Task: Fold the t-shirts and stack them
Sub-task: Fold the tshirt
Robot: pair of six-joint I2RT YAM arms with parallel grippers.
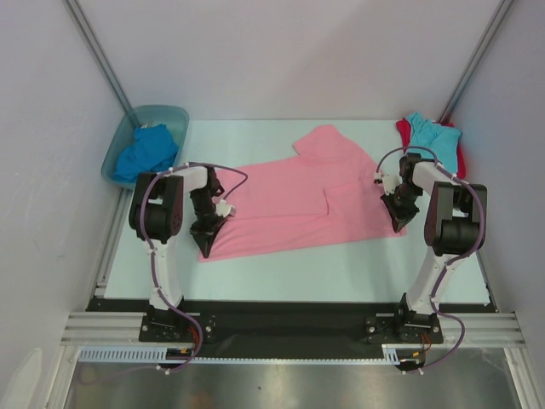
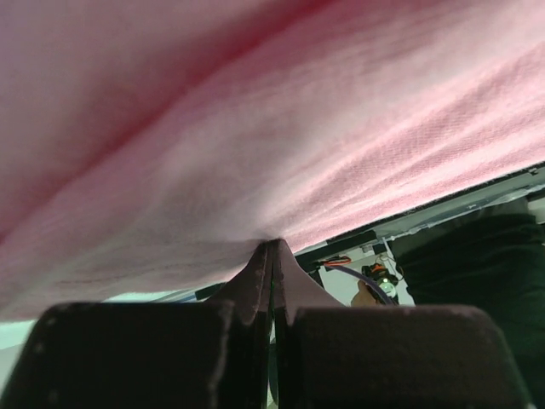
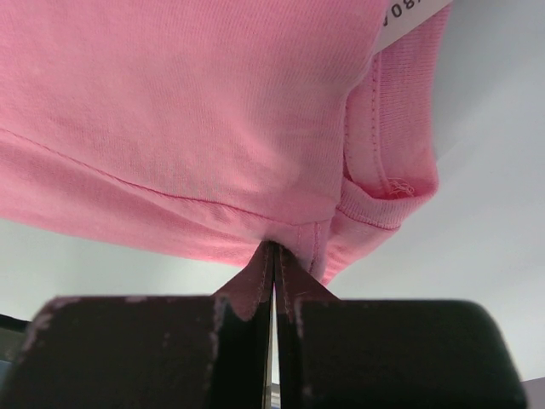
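Pink t-shirt (image 1: 298, 200) lying long axis left-right; left gripper (image 1: 207, 245) clamping its near-left corner, right gripper (image 1: 398, 223) clamping near-right corner, each nearest own end

The top view looks down from above and behind the arm bases at 6 o'clock, covering the counter (image 1: 281, 273). The wrist views peer along the left tool (image 2: 272, 256) and right tool (image 3: 274, 256), hard against the pink t-shirt (image 1: 289, 200), which all three views share.

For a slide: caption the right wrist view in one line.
Right gripper shut on an edge of the pink t-shirt, white tag at upper right.
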